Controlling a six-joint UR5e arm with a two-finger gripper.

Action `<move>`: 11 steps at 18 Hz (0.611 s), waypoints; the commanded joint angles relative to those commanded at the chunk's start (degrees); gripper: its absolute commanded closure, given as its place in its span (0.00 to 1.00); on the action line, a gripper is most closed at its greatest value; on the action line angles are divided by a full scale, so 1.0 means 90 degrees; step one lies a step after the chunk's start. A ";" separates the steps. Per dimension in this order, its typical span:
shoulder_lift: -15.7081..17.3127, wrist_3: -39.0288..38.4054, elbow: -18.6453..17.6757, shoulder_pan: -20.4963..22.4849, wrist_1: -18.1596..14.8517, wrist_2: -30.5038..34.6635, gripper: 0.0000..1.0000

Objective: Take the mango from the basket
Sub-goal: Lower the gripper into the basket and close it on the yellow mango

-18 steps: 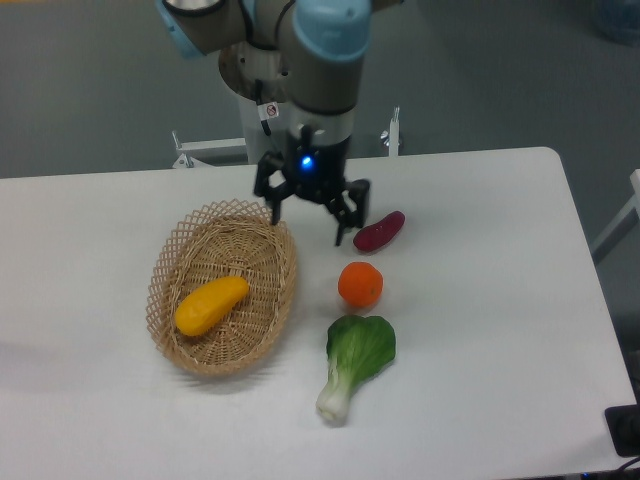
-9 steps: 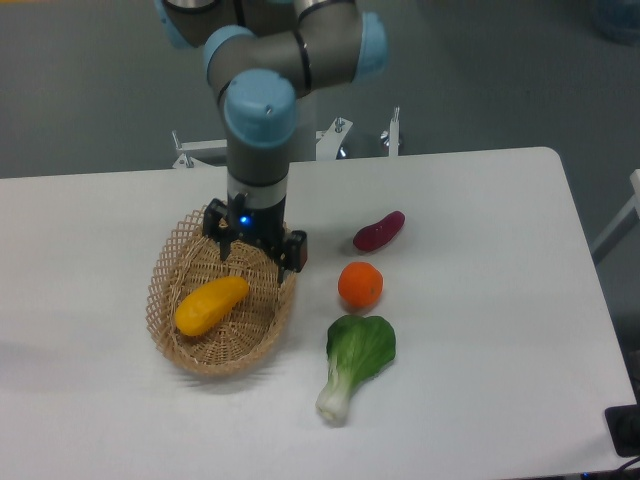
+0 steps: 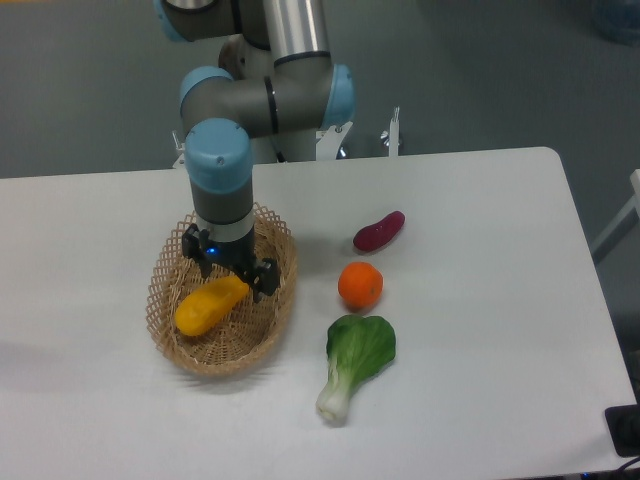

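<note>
Mango (image 3: 210, 305) lies in basket (image 3: 165, 262), not yet gripped. Gripper (image 3: 231, 271) spread wide, holding nothing, right over its upper end. Approach step; next likely descend, straddle the fruit, close, lift.

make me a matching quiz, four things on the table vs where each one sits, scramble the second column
Things:
1. mango
2. orange
3. sweet potato
4. bok choy

Places:
A. nearest the front edge of the table
B. inside the basket, under the end effector
C. farthest back of the three loose items
D. between the purple-red piece and the leafy green

Pairs: 1-B, 2-D, 3-C, 4-A
</note>
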 joint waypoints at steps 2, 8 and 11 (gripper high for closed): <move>-0.0117 0.0039 0.0000 -0.0137 0.0030 0.0068 0.00; -0.0313 0.0020 0.0000 -0.0322 0.0156 0.0137 0.00; -0.0362 0.0010 0.0000 -0.0362 0.0235 0.0176 0.00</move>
